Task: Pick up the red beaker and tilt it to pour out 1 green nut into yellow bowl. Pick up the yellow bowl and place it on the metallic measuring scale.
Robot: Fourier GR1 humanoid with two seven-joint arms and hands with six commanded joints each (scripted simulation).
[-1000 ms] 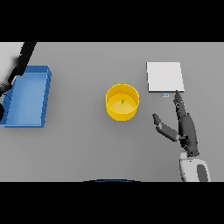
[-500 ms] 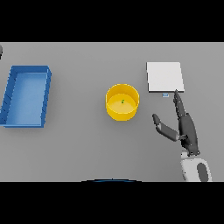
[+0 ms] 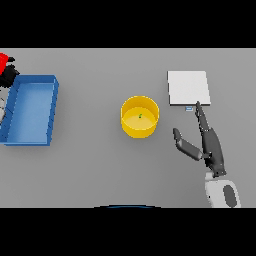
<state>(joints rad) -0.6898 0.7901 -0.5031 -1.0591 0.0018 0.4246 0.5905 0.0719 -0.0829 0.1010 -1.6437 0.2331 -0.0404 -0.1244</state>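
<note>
near the middle of the table (image 3: 90,170), the yellow bowl (image 3: 140,117) is sitting upright with one tiny green nut (image 3: 140,116) lying inside it. so the pouring part looks done, and the bowl is waiting to be picked up.

the right hand (image 3: 209,145) is resting low over the table, just beside the bowl on its right. its fingers (image 3: 202,116) are lying straight and pointing at the far edge, with the thumb (image 3: 185,145) sticking out toward the bowl. the hand is holding nothing. it seems to be sitting there so it can slide over and take the bowl by its side.

the metallic measuring scale (image 3: 188,87) is lying flat near the far right part of the table, just past the fingertips and close to the bowl, so the carry looks short.

at the far left edge, the red beaker (image 3: 5,61) is peeking in, with something dark by it that may be the left hand; i cannot tell what its fingers are doing. a blue tray (image 3: 52,107) is sitting just beside it.
</note>
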